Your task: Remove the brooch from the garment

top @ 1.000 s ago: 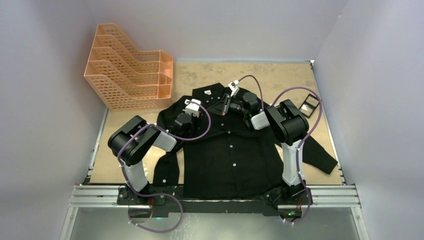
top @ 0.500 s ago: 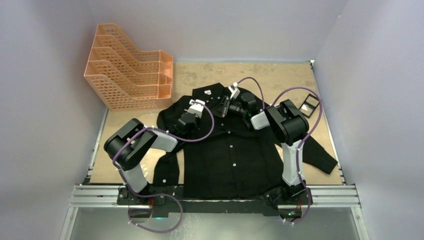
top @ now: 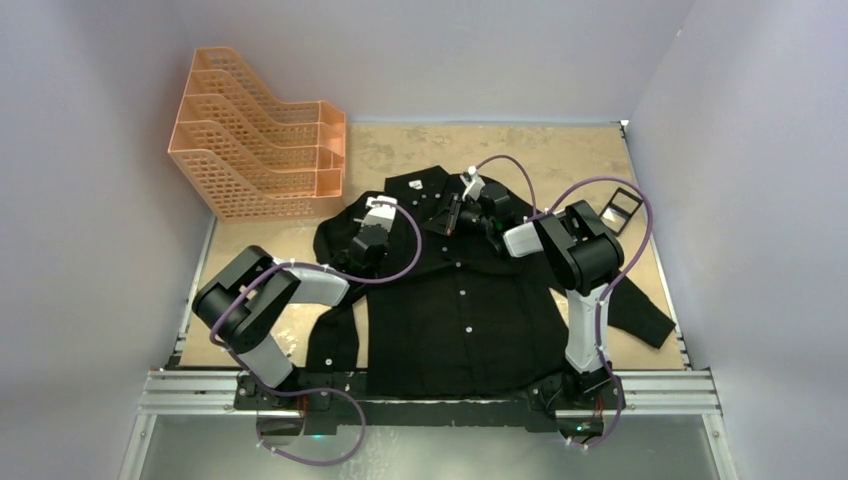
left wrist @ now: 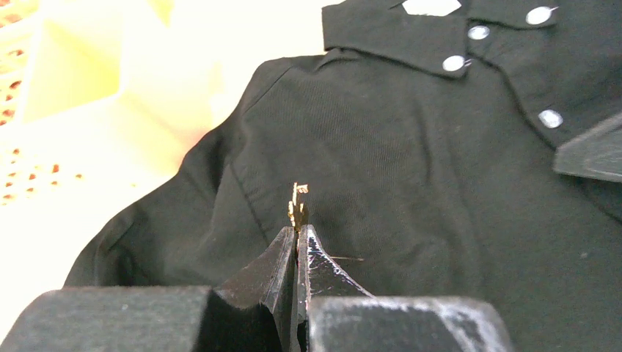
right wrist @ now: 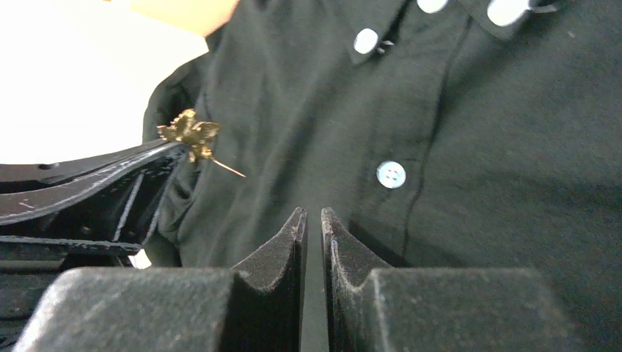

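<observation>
The garment (top: 460,300), a black button-up shirt, lies flat on the table, collar to the back. My left gripper (left wrist: 298,229) is shut on the brooch (left wrist: 297,205), a tiny gold maple leaf held edge-on over the shirt's left shoulder (left wrist: 352,147). In the right wrist view the brooch (right wrist: 189,133) sits at the tip of the left gripper's fingers (right wrist: 110,176), its thin needle sticking out bare to the right. My right gripper (right wrist: 313,214) is slightly open and empty, low over the shirt front near a white button (right wrist: 391,174). In the top view the left gripper (top: 388,212) and the right gripper (top: 450,215) face each other below the collar.
An orange tiered file rack (top: 260,150) stands at the back left, close to the shirt's shoulder. A small black-framed flat item (top: 618,208) lies at the back right. The shirt's sleeve (top: 640,310) reaches toward the right edge.
The left arm has swung a little to the left and back with its gripper staying shut. The right gripper has drawn back slightly to the right.
</observation>
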